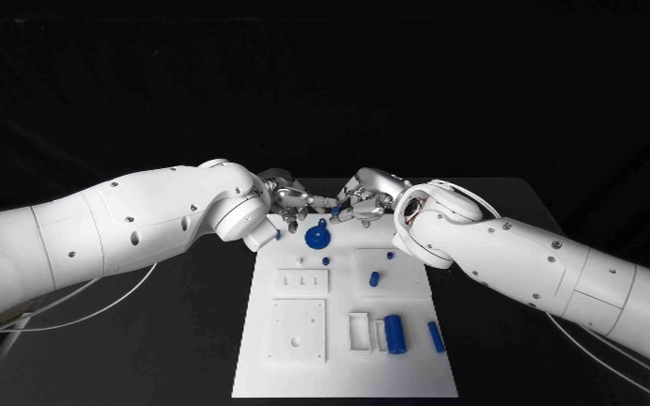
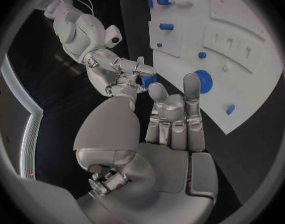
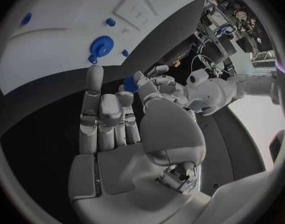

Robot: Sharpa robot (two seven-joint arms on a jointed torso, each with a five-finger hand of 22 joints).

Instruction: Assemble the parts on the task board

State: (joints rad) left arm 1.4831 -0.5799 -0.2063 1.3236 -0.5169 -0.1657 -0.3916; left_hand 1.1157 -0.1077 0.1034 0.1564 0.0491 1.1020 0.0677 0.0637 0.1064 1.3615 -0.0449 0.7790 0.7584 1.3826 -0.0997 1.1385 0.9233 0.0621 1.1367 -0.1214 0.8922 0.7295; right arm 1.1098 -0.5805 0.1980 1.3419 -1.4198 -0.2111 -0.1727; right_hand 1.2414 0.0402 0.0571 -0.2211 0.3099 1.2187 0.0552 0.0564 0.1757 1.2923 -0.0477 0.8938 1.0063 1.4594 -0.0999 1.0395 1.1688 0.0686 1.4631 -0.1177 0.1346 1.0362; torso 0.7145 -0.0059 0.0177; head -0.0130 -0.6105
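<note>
Our two robot hands meet just beyond the far edge of the task board (image 1: pixel 407 368) on the black table (image 1: pixel 203 331). Our right robot hand (image 1: pixel 363 201) pinches a small blue part (image 1: pixel 336 210) between thumb and finger, while our left robot hand (image 1: pixel 287 199), fingers extended, reaches up to the same part. A blue gear (image 1: pixel 318 237) sits on the board's far end.

Blue gear (image 1: pixel 317 238), white task board (image 1: pixel 407 368)
</note>
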